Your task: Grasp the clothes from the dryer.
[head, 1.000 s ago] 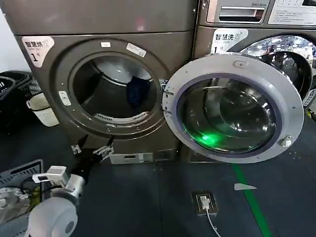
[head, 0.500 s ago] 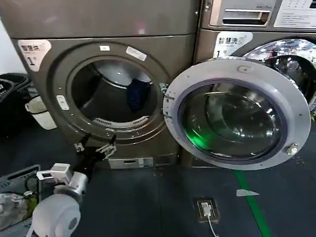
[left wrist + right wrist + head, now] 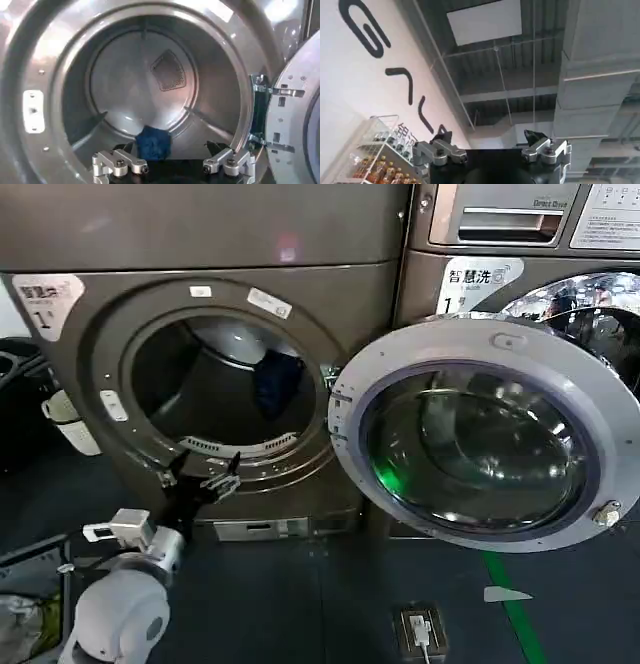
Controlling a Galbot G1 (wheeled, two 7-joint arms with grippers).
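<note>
Up front, from the head: left gripper (image 3: pixel 198 480) spread wide, holding nothing, level with the lower rim of the dryer (image 3: pixel 100 384); clothes (image 3: pixel 277 381) deep in the drum, well apart. Likely snag on that rim if driven straight in. Open glass door (image 3: pixel 480 434) swung to the right, clear of the path; second machine (image 3: pixel 560 244) behind it.

From the left wrist: clothes (image 3: pixel 153 141) lying on the drum floor, between the spread fingers (image 3: pixel 117 163). Limp cloth, so a shallow pinch could slip.

From the right wrist: right gripper (image 3: pixel 491 150) parted, empty, aimed at the ceiling (image 3: pixel 485 20).
</note>
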